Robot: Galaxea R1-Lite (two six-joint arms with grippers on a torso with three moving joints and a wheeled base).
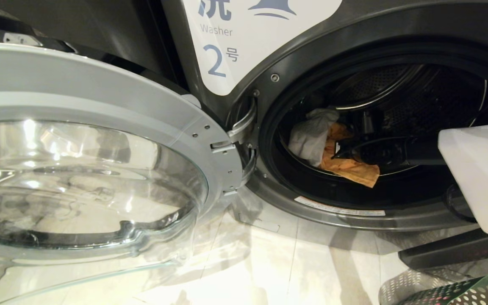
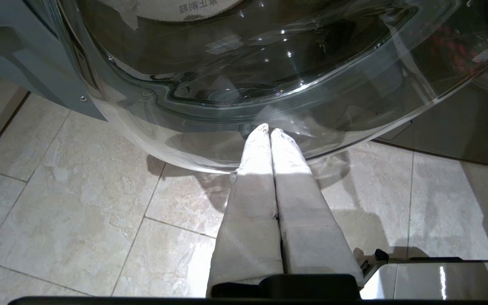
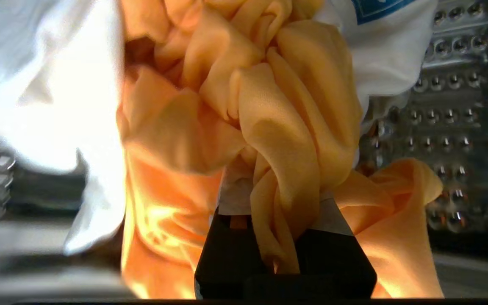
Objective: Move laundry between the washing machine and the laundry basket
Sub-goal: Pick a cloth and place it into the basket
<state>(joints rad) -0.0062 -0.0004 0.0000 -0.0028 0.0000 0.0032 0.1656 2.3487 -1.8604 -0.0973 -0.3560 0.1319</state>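
Now, at the far left, the glass door (image 1: 87, 169) of the washing machine (image 1: 278, 51) stands swung fully open, so the drum (image 1: 417, 93) is free to reach. The left gripper (image 2: 269, 132) hangs low over the tiled floor (image 2: 79, 203) just beside that door, fingers pressed together and holding nothing; it looks parked. Further right, inside the drum, a white cloth (image 1: 309, 135) lies against an orange cloth (image 1: 350, 167). The right gripper (image 3: 278, 207) has its fingers closed narrowly on a fold of the orange cloth, probably to pull it out. At the bottom right, the laundry basket (image 1: 451, 290) waits on the floor.
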